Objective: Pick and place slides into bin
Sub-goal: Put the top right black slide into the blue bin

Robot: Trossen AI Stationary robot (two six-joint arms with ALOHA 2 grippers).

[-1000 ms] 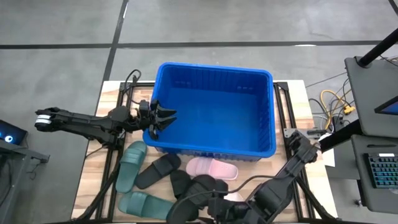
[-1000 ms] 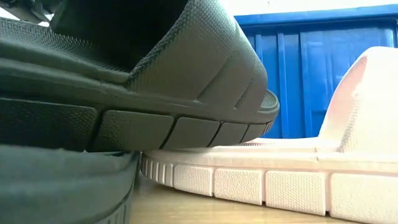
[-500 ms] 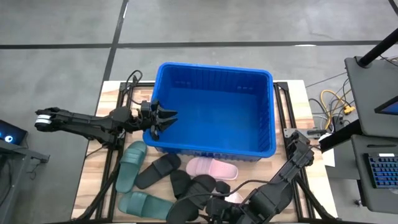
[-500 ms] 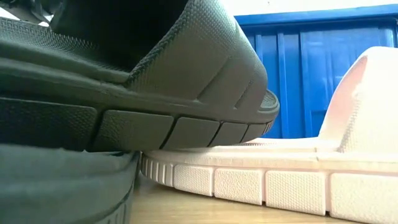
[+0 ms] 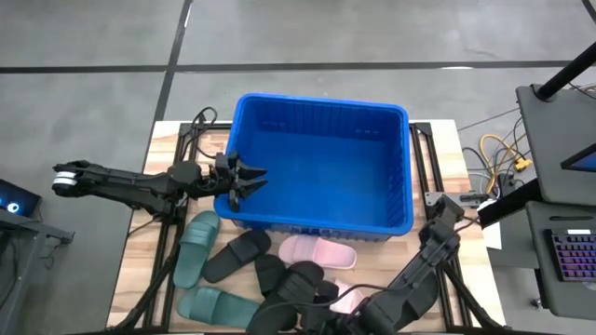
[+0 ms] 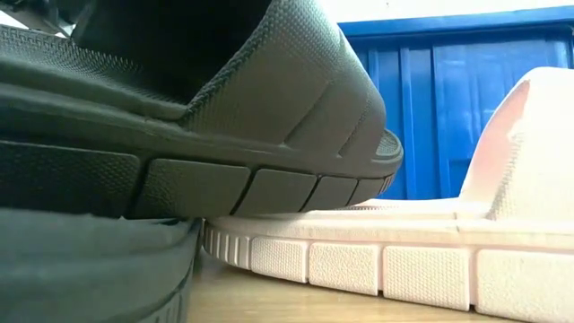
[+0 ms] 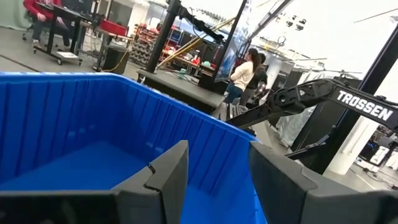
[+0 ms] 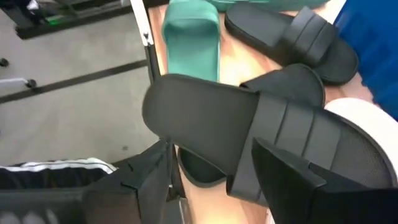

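Hovering with fingers apart over a black slide (image 8: pixel 249 130) piled at the worktop's 6 o'clock, the right end effector (image 8: pixel 217 180) is risking snagging neighbours; the empty left end effector (image 5: pixel 244 180), parted, is waiting over the bin (image 5: pixel 321 110).

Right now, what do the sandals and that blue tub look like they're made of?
The slides look like matte moulded foam: thick soles, fine pebbled texture in the low view, no shine. The bin looks like hard plastic, slightly glossy, with ribbed moulded walls.

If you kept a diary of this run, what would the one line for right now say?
bin: empty | left end effector: open, empty, over bin's left rim | right end effector: open, at black slide | slides on table
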